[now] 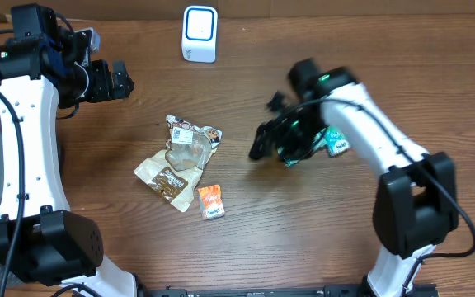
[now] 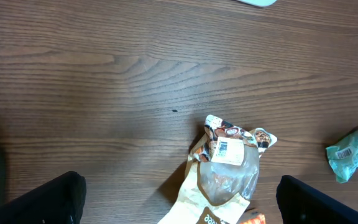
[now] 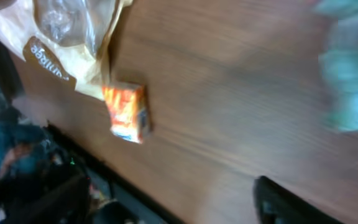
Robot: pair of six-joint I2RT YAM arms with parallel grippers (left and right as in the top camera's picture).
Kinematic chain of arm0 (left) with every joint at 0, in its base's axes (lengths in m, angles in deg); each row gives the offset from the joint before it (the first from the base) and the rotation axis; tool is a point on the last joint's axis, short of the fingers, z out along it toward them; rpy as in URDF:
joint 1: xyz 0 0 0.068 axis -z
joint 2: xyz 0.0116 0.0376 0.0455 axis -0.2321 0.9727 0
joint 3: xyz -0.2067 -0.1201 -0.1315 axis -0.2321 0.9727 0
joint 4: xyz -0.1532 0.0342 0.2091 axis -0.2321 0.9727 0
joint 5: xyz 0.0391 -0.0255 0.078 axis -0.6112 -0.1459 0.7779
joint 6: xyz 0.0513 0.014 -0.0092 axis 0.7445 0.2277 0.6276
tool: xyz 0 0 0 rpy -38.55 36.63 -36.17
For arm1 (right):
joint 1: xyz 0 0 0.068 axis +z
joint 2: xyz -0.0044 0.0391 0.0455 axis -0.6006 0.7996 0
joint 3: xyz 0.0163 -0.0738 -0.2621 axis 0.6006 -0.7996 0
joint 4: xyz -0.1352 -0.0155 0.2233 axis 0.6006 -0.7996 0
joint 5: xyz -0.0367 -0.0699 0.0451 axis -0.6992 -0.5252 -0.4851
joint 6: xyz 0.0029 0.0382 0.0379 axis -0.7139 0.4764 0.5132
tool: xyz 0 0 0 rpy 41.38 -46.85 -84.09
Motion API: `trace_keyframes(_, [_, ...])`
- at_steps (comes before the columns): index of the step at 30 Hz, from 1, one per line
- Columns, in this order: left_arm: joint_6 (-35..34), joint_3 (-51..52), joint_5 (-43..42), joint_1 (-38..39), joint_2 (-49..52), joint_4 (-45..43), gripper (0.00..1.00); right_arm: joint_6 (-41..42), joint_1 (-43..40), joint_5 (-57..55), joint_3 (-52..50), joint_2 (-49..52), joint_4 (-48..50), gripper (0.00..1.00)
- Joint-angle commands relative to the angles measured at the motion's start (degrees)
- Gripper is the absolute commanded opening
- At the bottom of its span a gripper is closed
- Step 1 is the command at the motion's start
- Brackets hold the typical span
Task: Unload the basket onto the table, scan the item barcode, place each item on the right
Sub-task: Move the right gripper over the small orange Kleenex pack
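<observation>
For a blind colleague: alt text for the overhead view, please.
Two robot arms over a wooden table: right gripper, blurred, beside a teal packet; left gripper near a white scanner. A tan bag and orange box lie between.

The overhead camera looks straight down on the whole tabletop (image 1: 303, 239) from far off. The left wrist camera faces down from mid height; the right wrist camera sits closer, tilted and blurred. All three share the tan snack pouch (image 1: 176, 161) beside the orange box (image 1: 210, 201).
</observation>
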Motion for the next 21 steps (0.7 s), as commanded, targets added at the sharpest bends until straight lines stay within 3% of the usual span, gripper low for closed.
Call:
trace_keyframes(1, [0.9,-0.2,-0.5,0.7,0.5,-0.1,1.00,6.6,6.2,2.3,-3.3,-0.8,4.0,0.60])
trace_keyframes(4, [0.9,-0.2,-0.5,0.7,0.5,-0.1,1.00,10.4,12.1,2.3,-4.0,-0.7,8.3,0.33])
trace_keyframes(6, [0.9,-0.2,-0.5,0.7,0.5,-0.1,1.00,12.5,15.6,2.3,-4.0,-0.7,11.5,0.22])
trace_keyframes(12, [0.9,-0.2,-0.5,0.7,0.5,-0.1,1.00,18.5,24.6,-1.2,-4.0,2.0,18.3,0.19])
trace_keyframes(21, [0.9,-0.2,-0.5,0.7,0.5,-0.1,1.00,19.1,25.2,1.5,-2.7,8.4,16.7,0.15])
